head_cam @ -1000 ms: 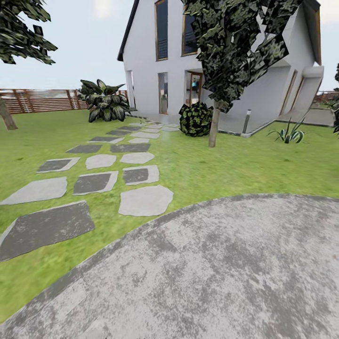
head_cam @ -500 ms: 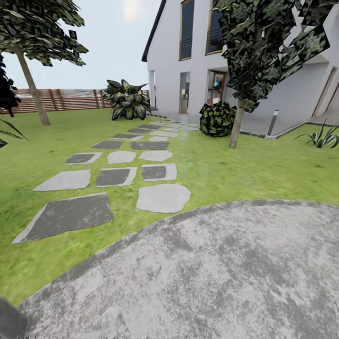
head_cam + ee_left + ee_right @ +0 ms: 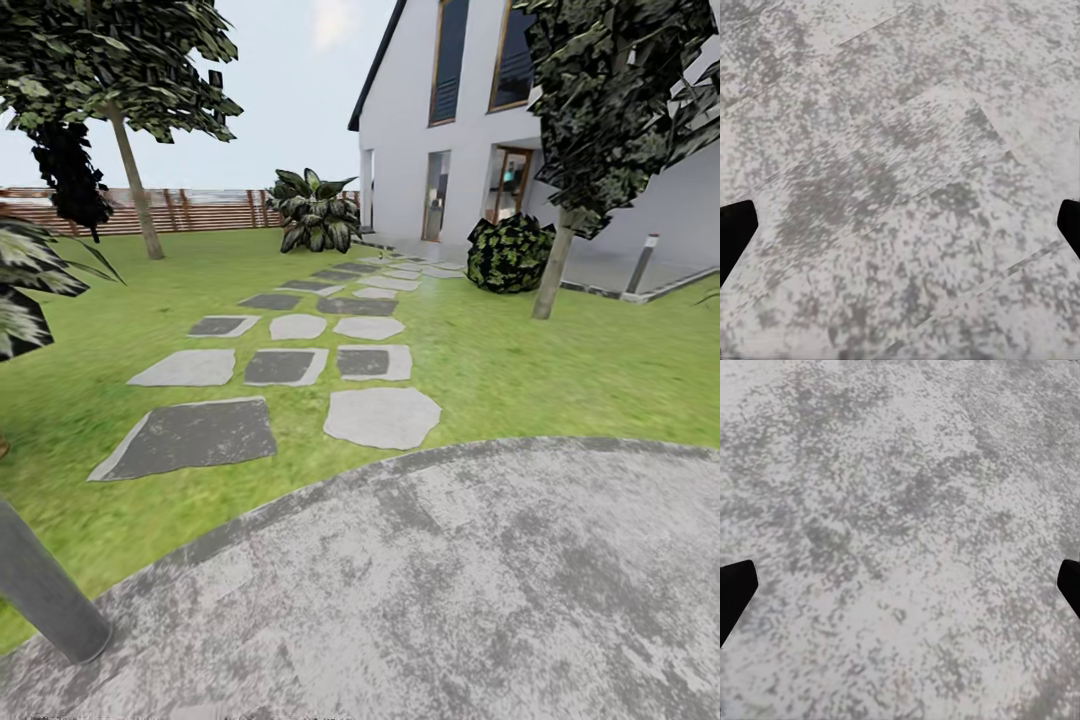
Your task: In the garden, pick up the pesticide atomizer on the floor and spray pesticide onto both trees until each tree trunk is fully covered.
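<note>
**Out on the paving, no sprayer to be seen yet**

Beyond the curved grey paving (image 3: 480,590) lies the garden's lawn (image 3: 560,370), with stepping stones (image 3: 381,416) running toward the white house (image 3: 420,140). One pale-trunked tree (image 3: 553,265) stands right of those stones, close to a round bush (image 3: 510,253). The other tree (image 3: 136,190) is left of them, near the slat fence (image 3: 200,210). A grey post (image 3: 45,590) leans at the paving's left edge. Both wrist cameras look at mottled stone; left gripper (image 3: 900,225) and right gripper (image 3: 900,585) jaws are spread wide, holding nothing.
</note>
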Robot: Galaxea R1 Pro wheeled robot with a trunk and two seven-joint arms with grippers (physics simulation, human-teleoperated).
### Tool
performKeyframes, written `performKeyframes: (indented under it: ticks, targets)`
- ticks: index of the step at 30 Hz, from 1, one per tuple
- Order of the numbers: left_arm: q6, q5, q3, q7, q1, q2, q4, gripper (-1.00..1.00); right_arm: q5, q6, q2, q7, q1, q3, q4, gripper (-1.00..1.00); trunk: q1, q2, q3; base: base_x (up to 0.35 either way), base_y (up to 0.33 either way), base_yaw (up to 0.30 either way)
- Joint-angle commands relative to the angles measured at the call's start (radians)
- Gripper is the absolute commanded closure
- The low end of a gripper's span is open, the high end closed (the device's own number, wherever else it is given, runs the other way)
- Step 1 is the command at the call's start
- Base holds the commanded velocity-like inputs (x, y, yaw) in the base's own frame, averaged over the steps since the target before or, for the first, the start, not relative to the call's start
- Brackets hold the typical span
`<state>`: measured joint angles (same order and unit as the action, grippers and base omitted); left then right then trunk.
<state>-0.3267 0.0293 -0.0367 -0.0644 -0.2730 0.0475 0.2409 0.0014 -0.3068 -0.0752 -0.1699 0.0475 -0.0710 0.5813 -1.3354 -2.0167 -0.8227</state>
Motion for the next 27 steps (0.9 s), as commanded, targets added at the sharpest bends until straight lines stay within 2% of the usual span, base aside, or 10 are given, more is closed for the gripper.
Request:
performKeyframes:
  ticks: [1, 27]
  targets:
    - [0.000, 0.000, 0.000, 0.000, 0.000, 0.000, 0.000, -1.00, 0.000, 0.000, 0.000, 0.000, 0.000, 0.000, 0.000, -1.00, -0.004, -0.007, -0.003, 0.000, 0.000, 0.134]
    - [0.000, -0.002, 0.003, 0.000, 0.000, -0.003, 0.000, -1.00, -0.001, 0.000, 0.000, 0.001, 0.000, -0.001, 0.008, -1.00, -0.104, -0.189, -0.088, 0.000, 0.000, 0.010]
